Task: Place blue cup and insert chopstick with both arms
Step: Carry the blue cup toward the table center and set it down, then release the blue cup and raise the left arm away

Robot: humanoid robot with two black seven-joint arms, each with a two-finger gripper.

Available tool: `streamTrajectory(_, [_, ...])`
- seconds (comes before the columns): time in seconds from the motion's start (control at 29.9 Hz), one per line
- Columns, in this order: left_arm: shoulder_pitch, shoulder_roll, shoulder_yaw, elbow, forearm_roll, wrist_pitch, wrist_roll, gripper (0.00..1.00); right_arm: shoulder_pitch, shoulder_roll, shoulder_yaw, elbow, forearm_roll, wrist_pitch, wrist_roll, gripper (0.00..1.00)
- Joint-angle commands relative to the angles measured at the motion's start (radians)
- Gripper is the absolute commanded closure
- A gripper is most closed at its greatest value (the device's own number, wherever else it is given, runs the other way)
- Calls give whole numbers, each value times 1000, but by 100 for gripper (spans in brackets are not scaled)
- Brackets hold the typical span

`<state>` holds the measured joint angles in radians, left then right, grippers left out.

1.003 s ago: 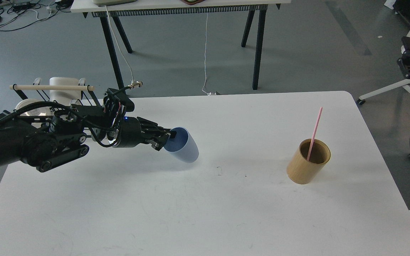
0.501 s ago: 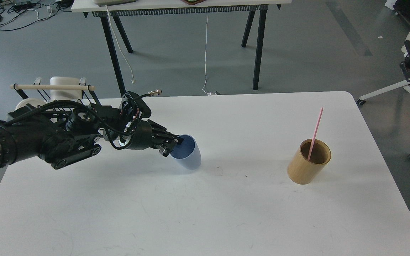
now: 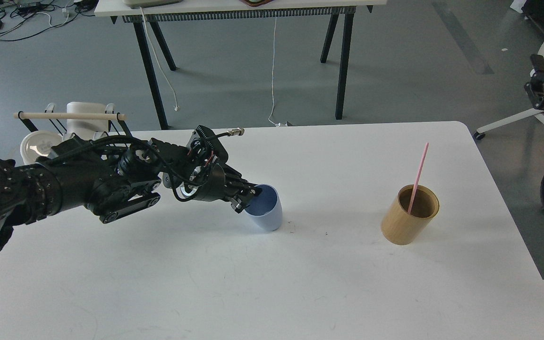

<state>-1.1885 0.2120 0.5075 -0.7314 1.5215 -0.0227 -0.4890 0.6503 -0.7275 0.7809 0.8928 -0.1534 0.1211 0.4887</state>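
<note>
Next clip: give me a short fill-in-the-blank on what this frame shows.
1. The left claw grips the pale blue matte tumbler by its ____.
2. The thin pink stick stands in the tan ____ cylinder.
3. The tumbler sits to the ____ of that cylinder.
Missing: rim; wooden; left
</note>
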Motion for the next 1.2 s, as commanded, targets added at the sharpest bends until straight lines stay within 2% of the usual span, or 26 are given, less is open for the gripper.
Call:
streamTrajectory(0.0, [-6, 10, -1, -17, 0, 0, 0, 94, 0, 0, 0, 0, 0, 0, 0, 4])
streamTrajectory(0.5, [-28, 44, -17, -85, -18, -9, 0, 68, 0, 17, -3, 3, 0, 0, 0, 4])
streamTrajectory(0.57, [-32, 44, -20, -88, -23, -9, 0, 57, 0, 19, -3, 5, 1, 0, 0, 4])
streamTrajectory(0.67, [-32, 49, -49, -100, -33, -11, 0, 49, 0, 23, -8, 5, 0, 2, 0, 4])
streamTrajectory(0.8, [-32, 55, -113, -100, -148, -13, 0, 25, -1, 13, -26, 14, -18, 5, 0, 4])
streamTrajectory(0.97, [-16, 113, -255, -118, -398, -68, 0, 13, 0, -67, -72, 54, -182, 5, 0, 3])
streamTrajectory(1.17, [133, 156, -637, -190, -535, -224, 0, 11, -24, -174, -80, 156, -581, -17, 0, 3])
